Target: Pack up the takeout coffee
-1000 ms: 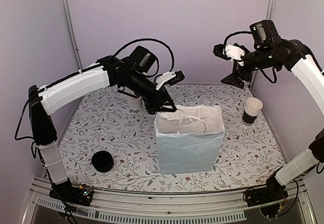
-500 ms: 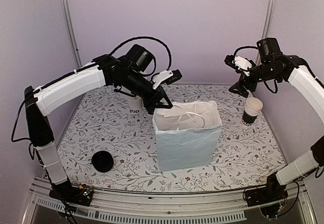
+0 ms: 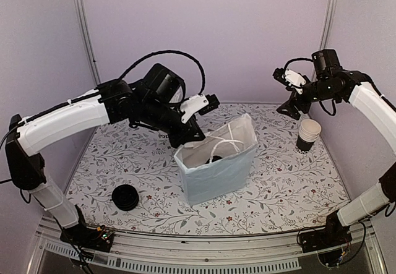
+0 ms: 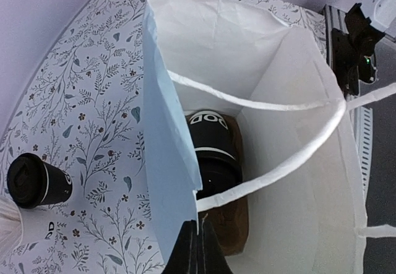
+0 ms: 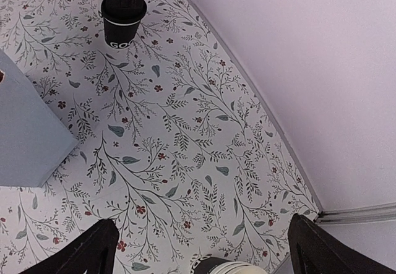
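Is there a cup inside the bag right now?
Yes, the left wrist view shows a black cup lying on the brown floor of the white paper bag.

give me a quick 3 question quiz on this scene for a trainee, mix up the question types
1. True or false: the right hand is open and holds nothing.
2. Multiple choice: what is the left hand pinching? A) the rim of the paper bag B) a loose lid C) an unlidded cup
3. Short answer: is the takeout coffee inside the bag upright or on its side?

Key: 1 true; 2 A; 3 on its side, along the bag's bottom.
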Available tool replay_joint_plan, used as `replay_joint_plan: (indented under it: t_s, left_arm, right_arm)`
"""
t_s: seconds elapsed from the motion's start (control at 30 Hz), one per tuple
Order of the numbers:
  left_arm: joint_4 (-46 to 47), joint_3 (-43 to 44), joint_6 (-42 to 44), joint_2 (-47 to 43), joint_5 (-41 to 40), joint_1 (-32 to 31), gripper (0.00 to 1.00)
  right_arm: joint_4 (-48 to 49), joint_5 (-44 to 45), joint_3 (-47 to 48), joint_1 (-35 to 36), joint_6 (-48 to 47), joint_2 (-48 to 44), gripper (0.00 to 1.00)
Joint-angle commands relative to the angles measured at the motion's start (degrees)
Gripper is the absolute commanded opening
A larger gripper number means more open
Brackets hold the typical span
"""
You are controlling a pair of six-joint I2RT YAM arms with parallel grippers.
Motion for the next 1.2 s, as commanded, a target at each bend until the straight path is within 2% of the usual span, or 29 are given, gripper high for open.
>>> replay_joint_plan:
  t_s: [0.0, 0.4, 0.8, 1.0, 1.1, 1.17]
  left_arm:
    - [2.2, -1.6, -3.7, -2.5, -3.1, -4.8, 0.0]
    - [10.0, -11.4, -13.7, -8.9, -5.7, -17.0, 0.0]
    - [10.9, -11.6, -13.9, -9.0, -6.3, -20.3, 0.0]
    - [11.7, -12.0, -13.3, -8.8, -8.7, -19.9, 0.0]
    - [12.0, -11.8, -13.1, -8.6, -8.0, -18.8, 0.0]
    - [12.4, -11.9, -13.5, -8.4, -6.9, -17.9, 0.0]
  right_arm:
    - [0.7, -1.9, -0.8, -0.3, 1.7, 0.7, 0.99]
    - [-0.5, -4.2, -1.7, -0.3, 2.4, 1.8, 0.99]
    - [-2.1, -7.1, -2.8, -0.2, 3.1, 0.7, 0.99]
    - [-10.2, -17.6, 5.9, -0.1, 1.4, -0.9, 0.99]
    - [-17.7, -25.9, 15.9, 0.6, -2.5, -0.3, 0.95]
    - [-22.6, -29.0, 22.9, 4.0, -3.9, 0.7, 0.91]
